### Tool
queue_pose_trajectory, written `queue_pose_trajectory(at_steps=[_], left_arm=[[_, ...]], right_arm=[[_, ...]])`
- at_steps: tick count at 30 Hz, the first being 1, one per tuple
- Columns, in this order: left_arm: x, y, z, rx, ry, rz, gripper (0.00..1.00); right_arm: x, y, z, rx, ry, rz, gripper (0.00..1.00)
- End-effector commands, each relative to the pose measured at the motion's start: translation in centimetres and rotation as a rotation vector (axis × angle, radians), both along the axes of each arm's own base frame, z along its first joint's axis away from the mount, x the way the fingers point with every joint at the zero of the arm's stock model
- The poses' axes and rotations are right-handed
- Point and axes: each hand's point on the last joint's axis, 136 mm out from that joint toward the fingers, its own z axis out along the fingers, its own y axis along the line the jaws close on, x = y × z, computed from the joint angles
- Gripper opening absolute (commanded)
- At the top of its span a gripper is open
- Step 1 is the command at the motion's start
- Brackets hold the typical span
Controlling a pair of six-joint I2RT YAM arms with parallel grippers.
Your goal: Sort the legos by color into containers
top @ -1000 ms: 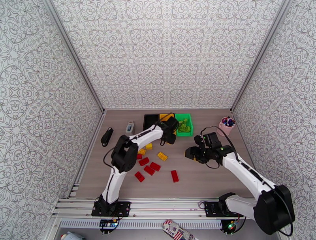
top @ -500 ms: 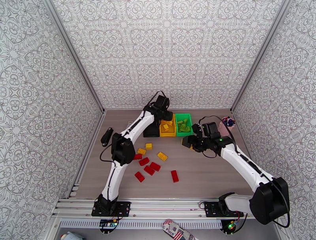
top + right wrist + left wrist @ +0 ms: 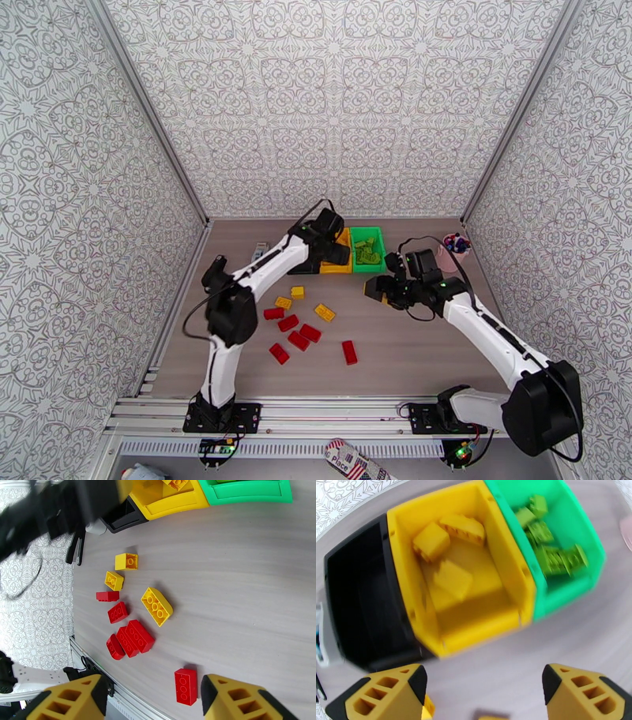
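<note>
Black bin [image 3: 359, 598], yellow bin [image 3: 521, 586] and green bin [image 3: 563, 592] sit side by side at the table's far edge, long sides running away from the arms. From above, the left arm mostly hides the black one. 3 yellow bricks [image 3: 157, 606] and 6 red bricks [image 3: 136, 636] lie loose. Left gripper [image 3: 484, 681] and right gripper [image 3: 154, 693]: fingers apart, empty.

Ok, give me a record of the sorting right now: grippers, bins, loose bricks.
left gripper: open, empty, near the yellow bin
right gripper: open, empty, above the table
yellow bin: three yellow bricks inside
green bin: several green bricks inside
black bin: no bricks visible
loose on table: six red bricks, three yellow legos
</note>
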Motion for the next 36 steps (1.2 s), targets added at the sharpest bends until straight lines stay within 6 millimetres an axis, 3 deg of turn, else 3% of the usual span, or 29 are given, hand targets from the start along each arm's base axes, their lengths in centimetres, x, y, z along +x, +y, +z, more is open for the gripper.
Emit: queue_pose_trajectory(at_steps=[1,8,14,21,29,36], left_arm=[[-1.4,1.1,0.7,-0.032,-0.022,0.040,0.84],[-7.5,3.2,-4.2,-0.029,0.143,0.171,0.82],[-11.4,1.2,-6.5,-0.113,0.250,0.226,0.81],[-13.4,-0.9,-9.2,-0.104,0.337,0.247,0.80],[-15.2,0.6,-9.6,-0.065,0.368,0.292,0.81],[-16.1,0.5,-11.8,-0.101,0.411,0.319,0.82]], right_arm=[[-1.1,-0.3,-0.5,-0.027,-0.005,0.026,0.68],[-2.4,-0.7,-1.4,-0.056,0.005,0.034,0.68],[-3.0,-0.7,-2.2,-0.060,0.014,0.038,0.70],[-3.7,-0.8,-2.5,-0.057,0.016,0.041,0.71],[-4.3,-1.1,-2.9,-0.075,0.018,0.051,0.74],[-4.4,-1.2,-3.6,-0.081,0.023,0.054,0.77]])
